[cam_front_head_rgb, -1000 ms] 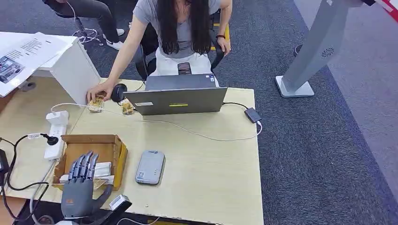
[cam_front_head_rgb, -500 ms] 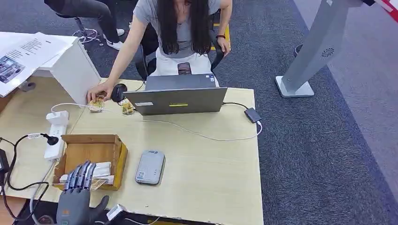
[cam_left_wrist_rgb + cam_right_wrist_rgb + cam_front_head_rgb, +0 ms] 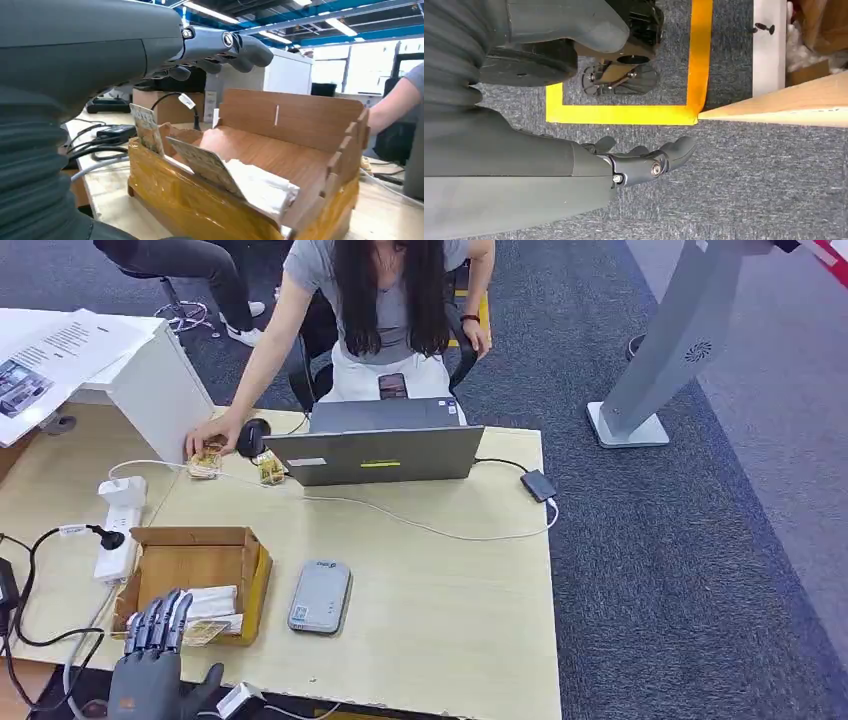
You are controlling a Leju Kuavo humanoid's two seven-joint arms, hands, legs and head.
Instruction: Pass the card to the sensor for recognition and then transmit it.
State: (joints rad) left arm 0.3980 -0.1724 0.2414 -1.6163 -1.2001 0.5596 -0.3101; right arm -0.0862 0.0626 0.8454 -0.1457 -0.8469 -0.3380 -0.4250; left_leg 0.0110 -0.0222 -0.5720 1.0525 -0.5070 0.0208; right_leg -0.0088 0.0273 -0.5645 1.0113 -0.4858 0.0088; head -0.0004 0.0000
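A shallow wooden box stands at the table's near left corner, with several cards and white packets lying at its near end. In the left wrist view a patterned card leans against the box's near wall. My left hand hovers at the table's near edge just short of the box, fingers apart and holding nothing; its fingers reach above the box's near rim. The grey flat sensor lies to the right of the box. My right hand hangs over the carpet, empty.
A person sits behind a grey laptop, one hand on small cards at the far left. A power strip and cables lie left of the box. A white cabinet and a grey kiosk stand border the area.
My left hand has drawn back from above the box's near end toward the table's near edge and sits lower in the head view. It still holds nothing.
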